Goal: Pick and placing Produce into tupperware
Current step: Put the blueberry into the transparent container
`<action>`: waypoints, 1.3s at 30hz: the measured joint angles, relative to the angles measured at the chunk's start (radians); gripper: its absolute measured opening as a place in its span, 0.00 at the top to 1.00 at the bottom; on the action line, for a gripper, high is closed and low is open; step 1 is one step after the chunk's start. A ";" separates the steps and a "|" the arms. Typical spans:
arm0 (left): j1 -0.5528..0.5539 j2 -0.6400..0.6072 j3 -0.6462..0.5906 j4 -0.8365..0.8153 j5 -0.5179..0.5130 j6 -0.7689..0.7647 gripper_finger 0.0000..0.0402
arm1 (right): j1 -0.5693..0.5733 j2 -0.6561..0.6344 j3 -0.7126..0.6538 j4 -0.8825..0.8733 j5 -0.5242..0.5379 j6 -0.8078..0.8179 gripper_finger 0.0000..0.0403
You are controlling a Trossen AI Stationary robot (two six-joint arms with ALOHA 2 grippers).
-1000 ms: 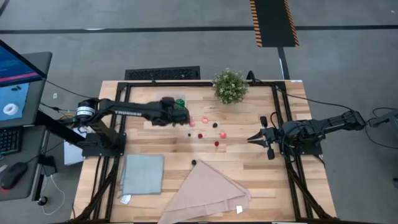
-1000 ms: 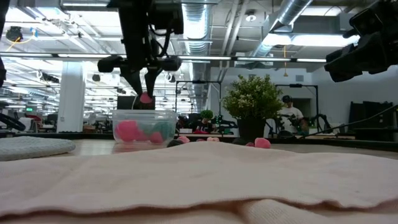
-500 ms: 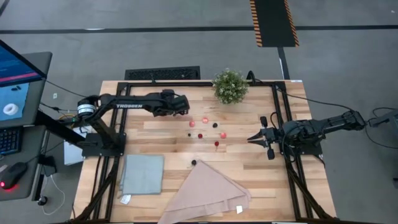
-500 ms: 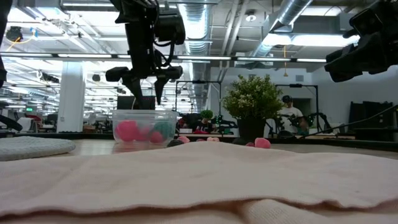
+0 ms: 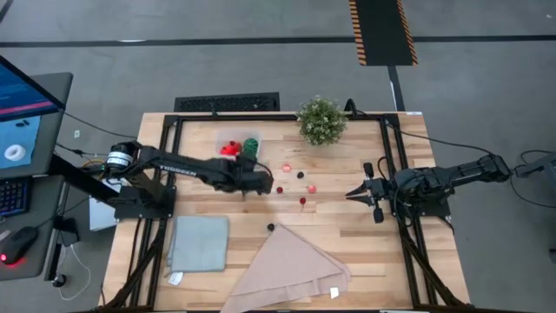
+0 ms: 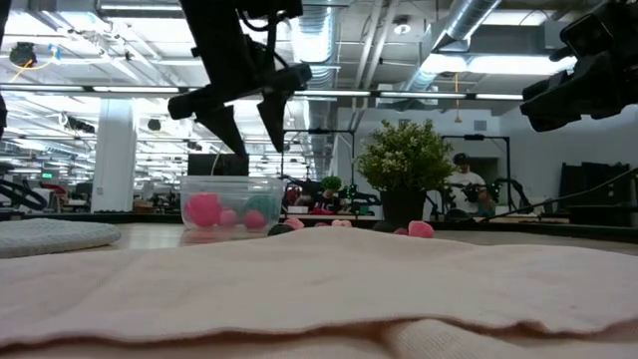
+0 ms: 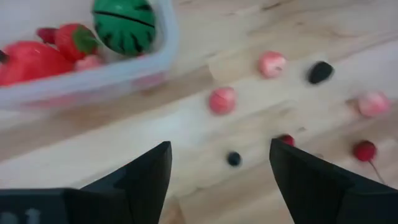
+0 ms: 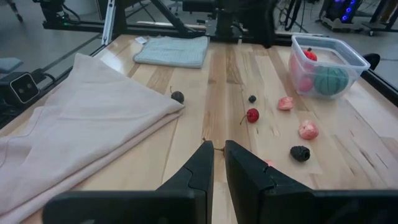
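Grey-blue cloth (image 5: 199, 244): lies flat at the table's (image 5: 347, 235) near left corner, well apart from everything I handle.

Tupperware (image 5: 238, 145): sits toward the far left of the table, just behind my left arm. Inside it I see a large red piece (image 7: 28, 61), a strawberry (image 7: 73, 39) and a round green striped piece (image 7: 124, 25).

Left gripper (image 5: 261, 183): hangs above the bare wood just beside the tupperware, on the side nearer the loose pieces; my fingers stand apart and hold nothing.

Loose produce (image 5: 287, 167): small pink, red and dark pieces lie scattered on the wood between my two arms; one dark piece (image 5: 271, 228) rests just off the tip of the beige cloth (image 5: 291, 269).

Plant (image 5: 321, 120): stands at the far edge, past the scattered pieces.

Right gripper (image 5: 352, 193): waits at the right side of the table, my fingers nearly together and holding nothing.

Left wrist view only: the striping on the green piece and the strawberry's leafy top.

Low view only: the tupperware's (image 6: 231, 206) clear wall side-on with pink and green shapes behind it, my left gripper (image 6: 249, 125) well above its rim, and a person in the room behind the plant (image 6: 407, 160).

Right wrist view: a red cherry with a stem (image 8: 252, 115) ahead of my right gripper's fingers (image 8: 200, 168).
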 joint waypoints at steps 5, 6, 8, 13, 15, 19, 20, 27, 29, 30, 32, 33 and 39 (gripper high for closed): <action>-0.029 0.078 0.000 0.032 0.044 -0.063 0.40 | 0.000 0.000 0.000 -0.001 0.000 0.000 0.84; -0.028 0.090 -0.001 0.041 0.050 -0.061 0.40 | 0.000 0.000 0.000 -0.001 0.000 0.000 0.84; -0.020 0.109 -0.001 0.074 0.065 -0.035 0.42 | 0.000 0.000 -0.001 -0.004 0.000 0.000 0.84; -0.007 0.141 0.000 0.140 0.078 0.011 0.46 | 0.000 0.000 -0.001 -0.004 0.000 0.000 0.84; -0.004 0.159 0.000 0.131 0.083 0.008 0.47 | 0.000 0.000 -0.001 -0.004 0.000 0.000 0.84; 0.015 0.211 -0.001 0.162 0.122 0.003 0.48 | 0.000 0.001 -0.001 0.001 0.000 0.000 0.84; 0.019 0.221 -0.003 0.161 0.129 0.000 0.48 | 0.000 0.001 -0.001 0.001 0.000 0.000 0.84; 0.046 0.255 -0.002 0.197 0.147 0.010 0.48 | 0.000 0.000 -0.001 -0.003 0.000 0.000 0.84; 0.050 0.258 0.001 0.215 0.150 0.011 0.48 | 0.000 0.000 -0.001 -0.005 0.000 0.000 0.84; 0.051 0.264 0.001 0.223 0.151 0.011 0.48 | 0.000 0.000 -0.001 -0.004 0.000 0.000 0.84; 0.052 0.266 -0.002 0.202 0.155 0.011 0.48 | 0.000 0.000 -0.001 0.000 0.000 0.000 0.84; 0.051 0.266 -0.002 0.205 0.155 0.011 0.48 | 0.000 0.000 -0.001 -0.004 0.000 0.000 0.84; 0.050 0.266 -0.001 0.201 0.155 0.008 0.58 | 0.000 0.000 -0.001 -0.003 0.000 0.000 0.84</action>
